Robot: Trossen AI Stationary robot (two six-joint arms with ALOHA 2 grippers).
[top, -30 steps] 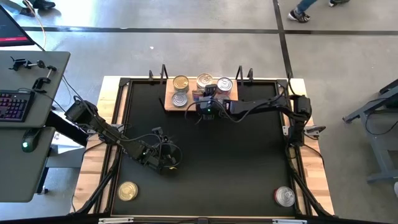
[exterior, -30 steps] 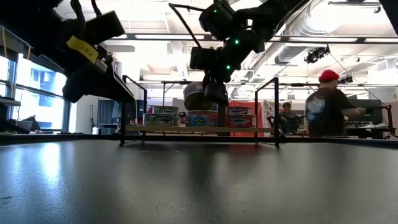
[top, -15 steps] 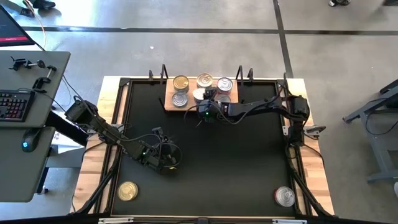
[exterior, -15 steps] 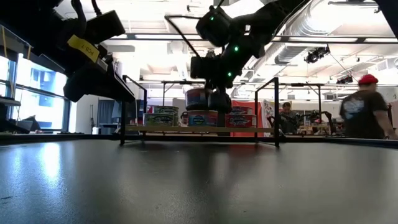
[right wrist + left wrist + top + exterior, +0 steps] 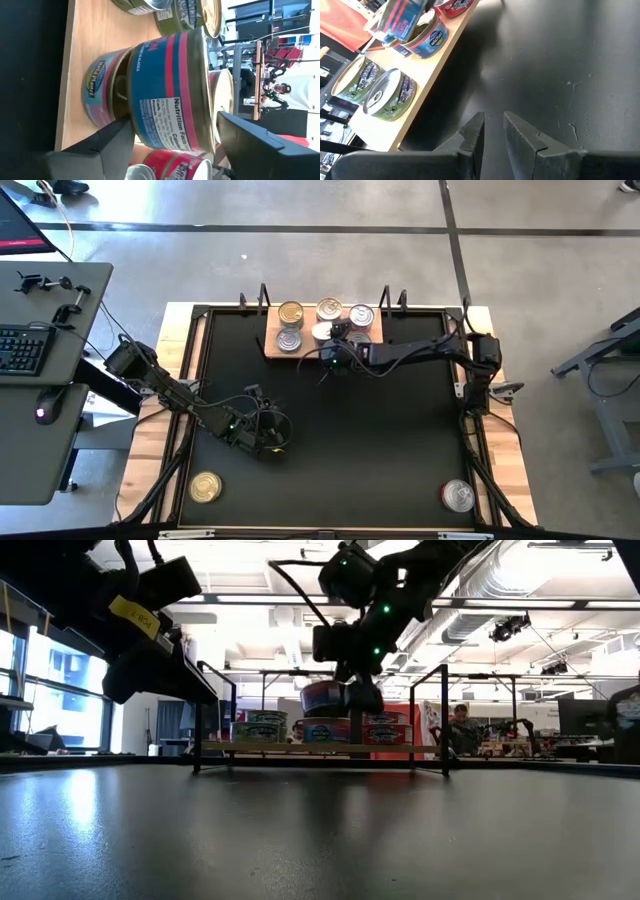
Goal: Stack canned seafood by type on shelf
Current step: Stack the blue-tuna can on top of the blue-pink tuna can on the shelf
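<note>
With its jaws still closed on the blue-and-pink tin (image 5: 165, 90) tilted over the tin at the shelf's (image 5: 270, 348) six-o'clock edge, the right gripper (image 5: 335, 350) could topple it by releasing it crookedly.

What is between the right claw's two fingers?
A blue-and-pink tin is held between the right claw fingers, tilted above another blue tin on the shelf; the right wrist view shows it.

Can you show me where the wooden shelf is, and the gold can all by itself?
shelf (image 5: 271, 348): high view, on its bare left front corner.
gold can (image 5: 205, 487): high view, middle of its lid, front-left of the table.
</note>
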